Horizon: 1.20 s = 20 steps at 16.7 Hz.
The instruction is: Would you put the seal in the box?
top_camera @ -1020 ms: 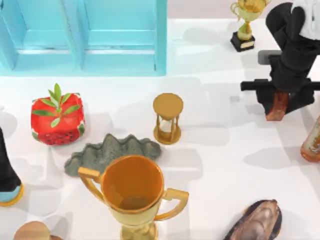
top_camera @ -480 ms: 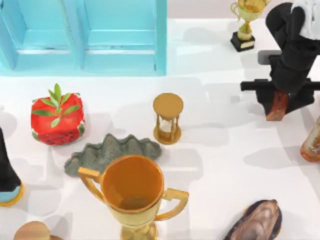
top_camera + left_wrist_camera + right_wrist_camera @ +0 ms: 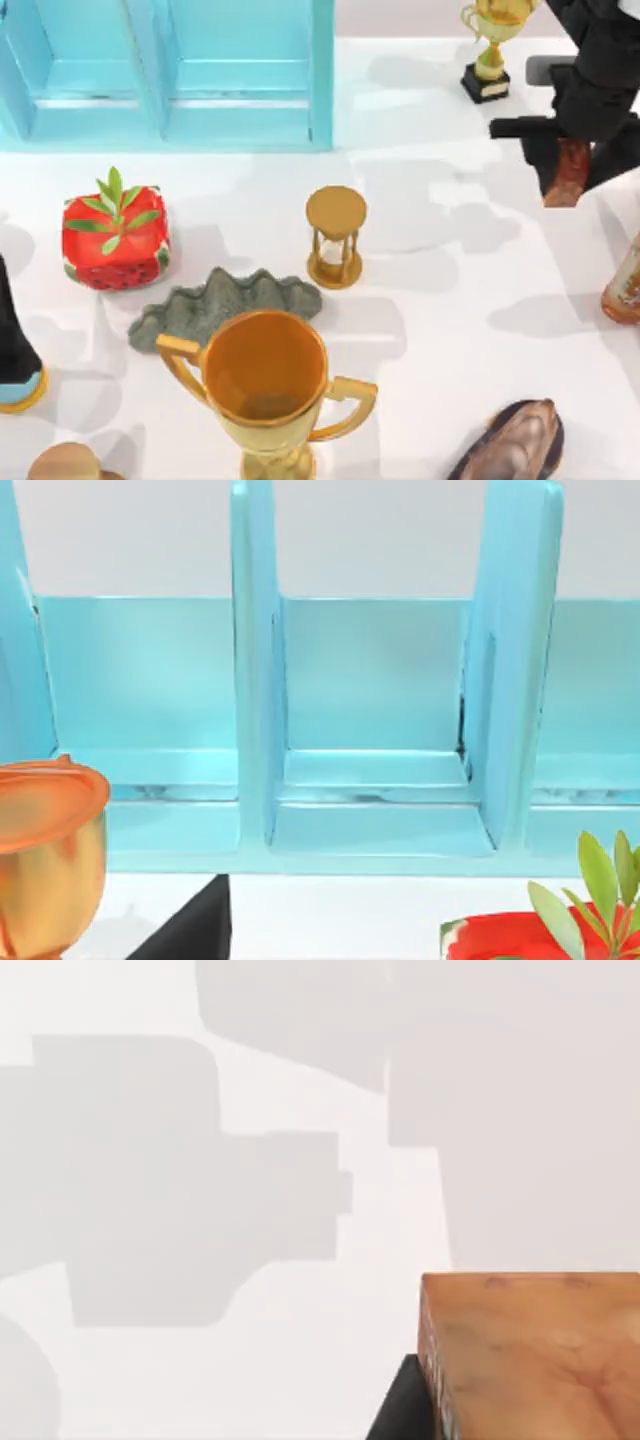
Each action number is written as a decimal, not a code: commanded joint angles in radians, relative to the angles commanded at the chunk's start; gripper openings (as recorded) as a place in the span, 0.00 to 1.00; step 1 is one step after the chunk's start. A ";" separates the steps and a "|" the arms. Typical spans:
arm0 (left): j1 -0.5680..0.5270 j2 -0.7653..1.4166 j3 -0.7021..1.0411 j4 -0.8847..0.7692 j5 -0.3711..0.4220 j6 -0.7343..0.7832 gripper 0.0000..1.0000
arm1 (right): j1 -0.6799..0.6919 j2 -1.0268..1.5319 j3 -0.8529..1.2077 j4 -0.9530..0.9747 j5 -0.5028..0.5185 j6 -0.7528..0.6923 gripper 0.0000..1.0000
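Reddish-brown mottled stone marks the seal (image 3: 570,172), which in the top view hangs pinched between the black fingers of the right gripper (image 3: 572,165) near the table's right edge, its lower end poking out beneath them. Its shadow on the white table (image 3: 440,300) lies apart from it, so it hangs clear of the surface. Just beyond the fingers toward the far edge stands a small gold trophy (image 3: 490,45) on a black base. Well to the left of the fingers, along the far edge, sits the light blue box (image 3: 165,75) with its upright dividers. Nearer the middle stand an hourglass (image 3: 335,238), a grey rock-shaped piece (image 3: 225,305) and a large gold cup (image 3: 265,375). A red strawberry-patterned block (image 3: 115,240) with green leaves sits further left. An orange-brown bottle (image 3: 625,285) shows at the right edge below the fingers, and a dark brown shell (image 3: 515,445) lies near the bottom. The left arm (image 3: 15,340) is parked at the table's left edge; whether its fingers are spread I cannot tell.

In the left wrist view, the box (image 3: 380,780) faces the camera, its compartments open, with the cup's rim (image 3: 45,805) and the red block (image 3: 540,935) in front.

In the right wrist view, the seal's orange-brown face (image 3: 535,1355) sits close against a dark finger (image 3: 400,1410), above the bare table.
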 joint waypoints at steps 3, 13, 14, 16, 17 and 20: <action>0.000 0.000 0.000 0.000 0.000 0.000 1.00 | -0.001 -0.019 0.100 -0.118 0.000 -0.002 0.00; 0.000 0.000 0.000 0.000 0.000 0.000 1.00 | -0.106 -0.089 0.051 -0.139 -0.002 -0.111 0.00; 0.000 0.000 0.000 0.000 0.000 0.000 1.00 | -0.154 -0.120 0.019 -0.136 -0.003 -0.161 0.00; 0.000 0.000 0.000 0.000 0.000 0.000 1.00 | -0.264 -0.189 -0.055 -0.131 -0.003 -0.274 0.00; 0.000 0.000 0.000 0.000 0.000 0.000 1.00 | -0.321 -0.227 -0.095 -0.129 -0.004 -0.330 0.00; 0.000 0.000 0.000 0.000 0.000 0.000 1.00 | -0.504 -0.337 -0.213 -0.120 -0.005 -0.516 0.00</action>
